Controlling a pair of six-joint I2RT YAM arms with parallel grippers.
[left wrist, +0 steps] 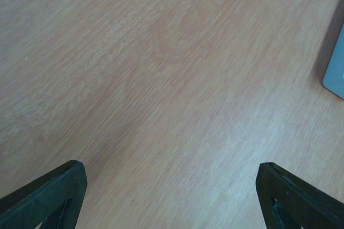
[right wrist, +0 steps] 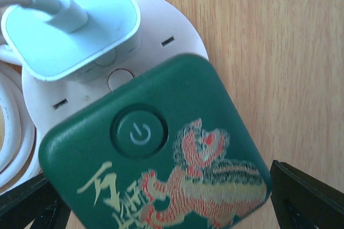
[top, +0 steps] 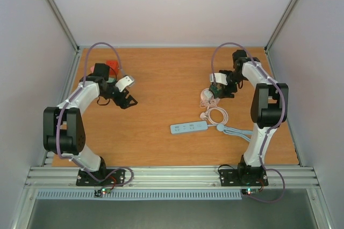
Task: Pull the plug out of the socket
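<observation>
R gripper (right wrist: 158, 186) jaws wide, straddling green plug (right wrist: 156, 148) seated on round white socket (right wrist: 180, 33), far-right of wood tabletop (top: 156, 105); contact w/ plug unclear. L gripper (left wrist: 172, 178) spread over wood. White walls (top: 172, 3) around.

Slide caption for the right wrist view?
Open right tool straddles the green plug on a round white socket, beside a white charger.

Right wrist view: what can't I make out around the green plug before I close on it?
- Right wrist: the green plug hides its own prongs and seating in the round white socket; the frame cuts off its lower edge.
- Top external: socket area too small, partly under the right gripper.
- Left wrist: pale blue object cut off at the right edge; unidentifiable.
</observation>
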